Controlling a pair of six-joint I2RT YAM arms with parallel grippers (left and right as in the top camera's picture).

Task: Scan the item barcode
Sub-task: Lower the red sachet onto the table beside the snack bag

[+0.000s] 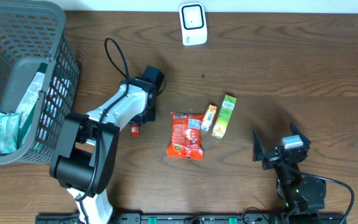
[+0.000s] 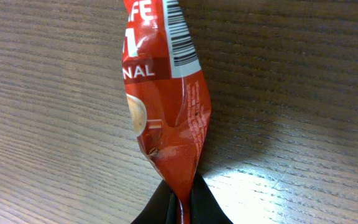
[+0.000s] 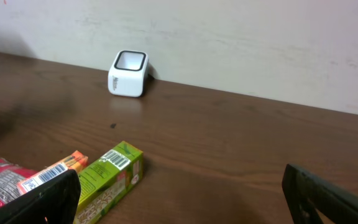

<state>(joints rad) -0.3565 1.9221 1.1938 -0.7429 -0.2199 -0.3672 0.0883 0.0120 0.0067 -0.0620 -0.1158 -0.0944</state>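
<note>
My left gripper (image 2: 182,208) is shut on the bottom end of a slim red sachet (image 2: 166,93). The sachet stands up from the jaws over the wood table, and a white barcode strip (image 2: 180,37) shows on its upper right side. From overhead only a small red bit of the sachet (image 1: 135,129) shows at the left gripper (image 1: 135,124), left of the other items. The white scanner (image 1: 192,23) stands at the table's far edge and also shows in the right wrist view as the scanner (image 3: 128,73). My right gripper (image 1: 280,149) stands open near the front right, holding nothing.
A red snack packet (image 1: 186,135), a small orange packet (image 1: 209,117) and a green box (image 1: 225,116) lie mid-table. The green box (image 3: 107,177) is just ahead of my right gripper's left finger. A grey basket (image 1: 61,68) with several packets stands at the left.
</note>
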